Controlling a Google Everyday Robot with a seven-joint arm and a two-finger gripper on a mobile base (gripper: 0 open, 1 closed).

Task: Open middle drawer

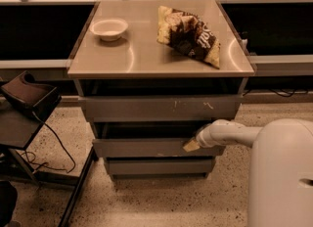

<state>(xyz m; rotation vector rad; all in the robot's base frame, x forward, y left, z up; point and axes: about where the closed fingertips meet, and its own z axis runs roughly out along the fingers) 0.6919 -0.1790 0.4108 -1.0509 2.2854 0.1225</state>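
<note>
The middle drawer point(146, 148) is a wide shallow grey front, second of three under the steel counter. It stands out a little from the cabinet, with a dark gap above it. My gripper point(191, 145) is at the end of a white arm that reaches in from the right. It sits against the upper right part of that drawer front. The taller top drawer front point(161, 107), with white scratch marks, is above it. The narrow bottom drawer front point(159, 166) is below.
On the counter top point(142, 59) stand a white bowl point(109, 28) and a crumpled chip bag point(189, 35). A dark chair or cart point(27, 103) with cables stands at the left. My white robot body point(281, 177) fills the lower right. The floor is speckled.
</note>
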